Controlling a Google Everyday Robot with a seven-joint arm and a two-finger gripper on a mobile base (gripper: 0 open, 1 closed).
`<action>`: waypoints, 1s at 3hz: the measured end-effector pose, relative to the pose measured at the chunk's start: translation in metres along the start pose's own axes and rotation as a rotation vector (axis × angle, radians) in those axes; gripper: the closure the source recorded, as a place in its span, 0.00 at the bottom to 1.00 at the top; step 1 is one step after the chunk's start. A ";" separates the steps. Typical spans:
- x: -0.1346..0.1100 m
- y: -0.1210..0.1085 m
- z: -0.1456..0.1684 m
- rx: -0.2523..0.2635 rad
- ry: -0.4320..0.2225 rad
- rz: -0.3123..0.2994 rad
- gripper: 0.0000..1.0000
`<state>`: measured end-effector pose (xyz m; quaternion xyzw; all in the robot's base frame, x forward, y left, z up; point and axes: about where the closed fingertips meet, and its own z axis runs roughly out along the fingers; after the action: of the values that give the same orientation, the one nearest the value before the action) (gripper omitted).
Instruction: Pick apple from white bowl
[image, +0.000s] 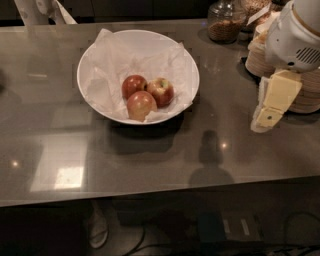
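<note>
The apple (161, 91) lies in the white bowl (145, 35); the gripper (269, 112) hangs well right over the desk (150, 160); it is fully open.

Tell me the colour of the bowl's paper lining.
White paper, camera view. The gripper hangs right of the bowl.

The apple (161, 91) is small, round and red, with a yellow-green patch around its stem dimple, which faces up. It lies in the middle of the white bowl (195, 75), on crumpled white paper, touching two other apples. The bowl is wide, shallow and glossy, and it stands upright on the desk (150, 165). The hand (264, 120) hangs well apart, to the right of the bowl.
</note>
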<state>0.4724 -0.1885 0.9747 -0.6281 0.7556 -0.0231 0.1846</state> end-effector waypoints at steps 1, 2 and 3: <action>-0.032 -0.021 0.004 0.035 -0.074 -0.078 0.00; -0.060 -0.039 0.005 0.067 -0.171 -0.152 0.00; -0.060 -0.039 0.005 0.067 -0.171 -0.152 0.00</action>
<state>0.5191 -0.1381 0.9958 -0.6766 0.6862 -0.0087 0.2671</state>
